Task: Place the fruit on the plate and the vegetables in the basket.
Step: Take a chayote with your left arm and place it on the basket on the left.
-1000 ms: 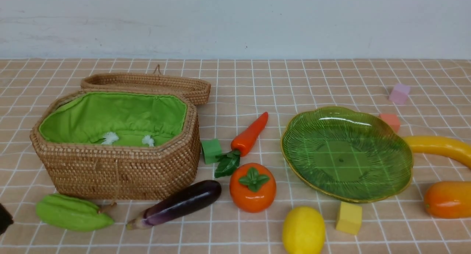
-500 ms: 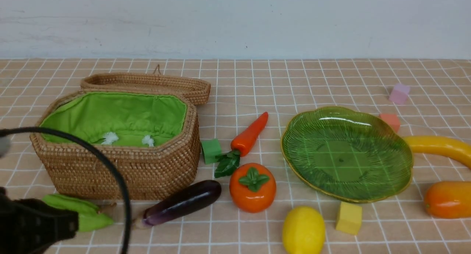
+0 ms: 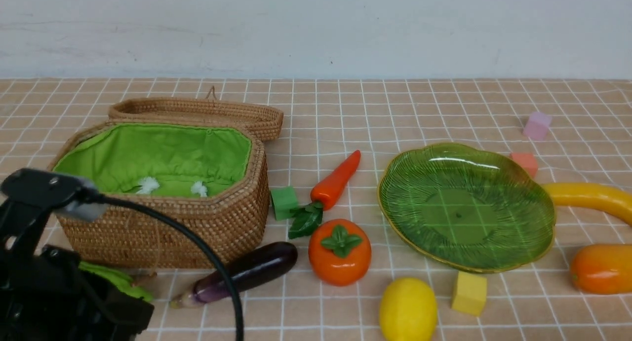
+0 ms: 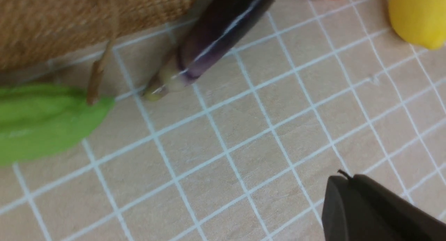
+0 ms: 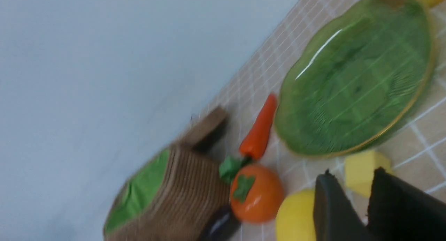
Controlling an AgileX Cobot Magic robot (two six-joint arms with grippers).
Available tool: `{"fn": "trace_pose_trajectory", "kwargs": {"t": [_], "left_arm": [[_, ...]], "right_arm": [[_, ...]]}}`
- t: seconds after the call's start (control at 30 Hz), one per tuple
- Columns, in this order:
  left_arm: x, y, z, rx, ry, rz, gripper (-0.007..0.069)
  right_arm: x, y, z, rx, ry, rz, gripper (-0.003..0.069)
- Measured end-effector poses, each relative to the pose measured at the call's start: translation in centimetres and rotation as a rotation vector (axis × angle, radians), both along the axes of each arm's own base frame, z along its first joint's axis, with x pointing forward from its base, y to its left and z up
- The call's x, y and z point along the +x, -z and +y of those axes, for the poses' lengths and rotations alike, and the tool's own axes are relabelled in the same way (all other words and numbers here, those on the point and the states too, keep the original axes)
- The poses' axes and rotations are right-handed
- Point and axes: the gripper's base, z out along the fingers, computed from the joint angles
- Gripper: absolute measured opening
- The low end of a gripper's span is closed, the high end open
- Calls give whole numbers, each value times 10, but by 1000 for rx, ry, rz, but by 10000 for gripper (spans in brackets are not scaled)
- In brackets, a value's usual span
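The wicker basket [image 3: 163, 227] stands open at the left, its lid behind it. The green gourd [image 3: 116, 279] lies in front of it, mostly hidden by my left arm. The eggplant [image 3: 247, 272], persimmon [image 3: 339, 252], carrot [image 3: 335, 180] and lemon [image 3: 407, 309] lie in the middle. The green plate [image 3: 464, 205] is empty, with the banana [image 3: 587, 195] and mango [image 3: 600, 268] to its right. My left gripper [image 4: 343, 178] is shut and empty above bare cloth, apart from the gourd [image 4: 41, 119] and eggplant [image 4: 216, 42]. My right gripper [image 5: 352, 173] is open and empty, in front of the lemon [image 5: 294, 216].
A green foam cube [image 3: 284, 202] sits by the carrot's leaves. A yellow cube [image 3: 469, 292] lies in front of the plate, and salmon [image 3: 523, 162] and pink [image 3: 535, 125] cubes lie behind it. My left arm's black cable [image 3: 197, 247] arcs in front of the basket.
My left arm has come in from the lower left and moved down and right, and it now covers most of the gourd. The objects on the table have not moved.
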Motion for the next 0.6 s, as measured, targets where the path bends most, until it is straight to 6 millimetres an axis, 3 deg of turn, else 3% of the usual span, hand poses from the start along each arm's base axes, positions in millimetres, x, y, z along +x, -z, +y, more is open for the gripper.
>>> {"fn": "trace_pose_trajectory", "kwargs": {"t": [0.1, 0.13, 0.17, 0.27, 0.43, 0.6], "left_arm": [[8, -3, -14, 47, 132, 7, -13], [8, -3, -14, 47, 133, 8, -13], [11, -1, -22, 94, 226, 1, -13], [16, 3, -30, 185, 375, -45, -13], [25, 13, -33, 299, 505, -101, 9], [36, 18, -23, 430, 527, -139, 105]], "right_arm": [[-7, -45, 14, -265, -263, 29, 125], [-9, -48, 15, -281, -278, 19, 123], [-9, -71, 19, -404, -395, 28, 108], [-8, -97, 24, -567, -558, 24, 104], [-6, -113, 26, -676, -659, -13, 104], [-7, -113, 26, -701, -689, -24, 105]]}}
